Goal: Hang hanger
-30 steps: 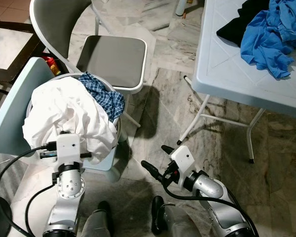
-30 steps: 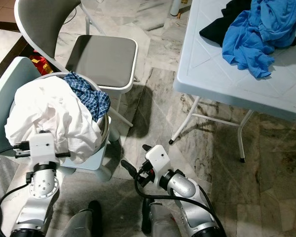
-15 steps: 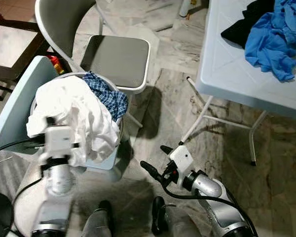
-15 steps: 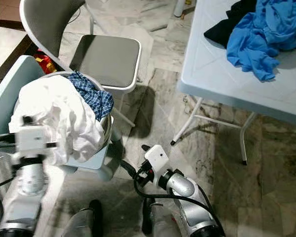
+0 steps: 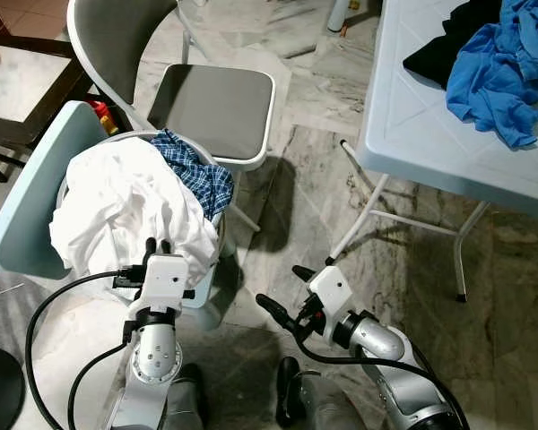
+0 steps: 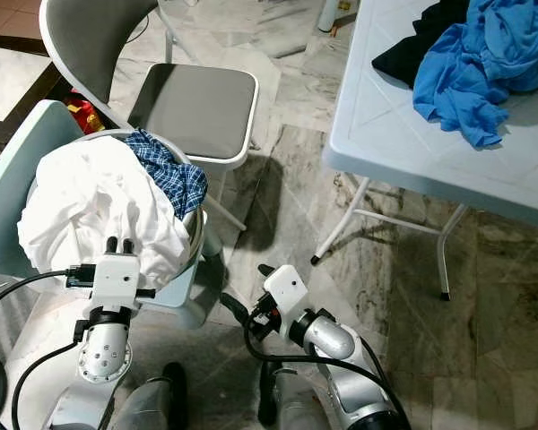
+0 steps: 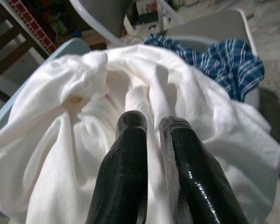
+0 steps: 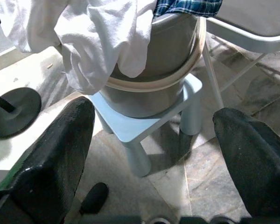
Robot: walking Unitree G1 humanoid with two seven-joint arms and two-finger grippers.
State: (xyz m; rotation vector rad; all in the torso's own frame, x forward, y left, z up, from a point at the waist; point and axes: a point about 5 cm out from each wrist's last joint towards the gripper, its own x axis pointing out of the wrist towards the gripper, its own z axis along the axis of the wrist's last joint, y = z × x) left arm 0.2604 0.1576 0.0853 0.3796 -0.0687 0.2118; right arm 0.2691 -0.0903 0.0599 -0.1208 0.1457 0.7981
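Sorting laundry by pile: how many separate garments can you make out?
4: white garment and plaid shirt in the bucket; blue garment and black garment on the white table. More may be buried underneath.

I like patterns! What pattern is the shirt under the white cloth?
Blue and white checks on the shirt, clearest in the left wrist view.

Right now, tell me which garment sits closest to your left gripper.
The white crumpled cloth heaped on the grey bucket; the left gripper points at it. The blue checked shirt lies behind it, the others on the table.
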